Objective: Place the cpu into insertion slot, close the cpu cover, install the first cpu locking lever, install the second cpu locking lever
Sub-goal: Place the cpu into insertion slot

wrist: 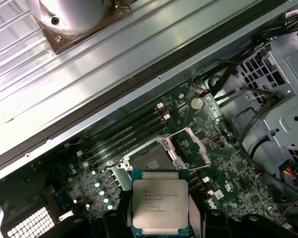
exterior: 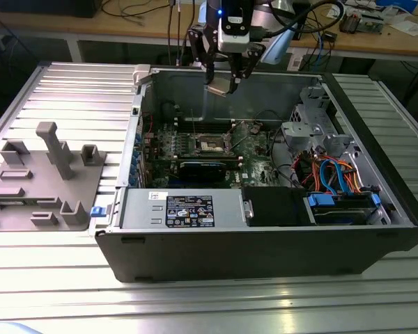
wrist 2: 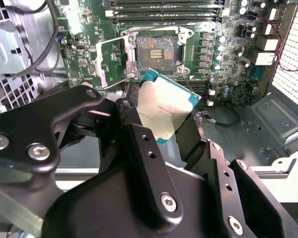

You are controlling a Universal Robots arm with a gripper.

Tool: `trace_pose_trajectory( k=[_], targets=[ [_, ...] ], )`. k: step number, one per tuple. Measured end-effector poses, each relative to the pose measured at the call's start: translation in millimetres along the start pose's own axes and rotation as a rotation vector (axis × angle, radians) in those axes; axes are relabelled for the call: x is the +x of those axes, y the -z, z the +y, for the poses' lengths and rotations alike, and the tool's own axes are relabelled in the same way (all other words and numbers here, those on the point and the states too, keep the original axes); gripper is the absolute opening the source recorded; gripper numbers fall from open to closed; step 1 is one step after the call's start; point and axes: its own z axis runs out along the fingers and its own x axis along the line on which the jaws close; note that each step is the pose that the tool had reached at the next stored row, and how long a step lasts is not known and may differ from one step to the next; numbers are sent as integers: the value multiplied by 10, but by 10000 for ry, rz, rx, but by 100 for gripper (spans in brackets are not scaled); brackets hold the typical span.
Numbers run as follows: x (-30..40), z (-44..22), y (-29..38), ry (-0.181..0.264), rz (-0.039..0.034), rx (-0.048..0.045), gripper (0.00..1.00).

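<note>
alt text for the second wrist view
The hand holds the cpu over the green motherboard, not yet in the open slot. The cover lies swung open beside the slot.

Reaches down from above with the silver and black arm (exterior: 234, 31). Points the black two-finger gripper (exterior: 223, 85) straight down. Pinches the small flat square cpu with the silvery-grey metal top (wrist 2: 165, 111) by two edges between black fingers (wrist 2: 132, 125), up in the air.
</note>
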Motion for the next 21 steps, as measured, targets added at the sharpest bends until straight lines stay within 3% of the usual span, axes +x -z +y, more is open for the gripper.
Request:
trace_pose_trajectory(
  k=[7,21],
  targets=[
    [-1,-2,-61,-752,-71,160,54],
    [-1,-5,-127,-2027,-129,192,54]
  ],
)
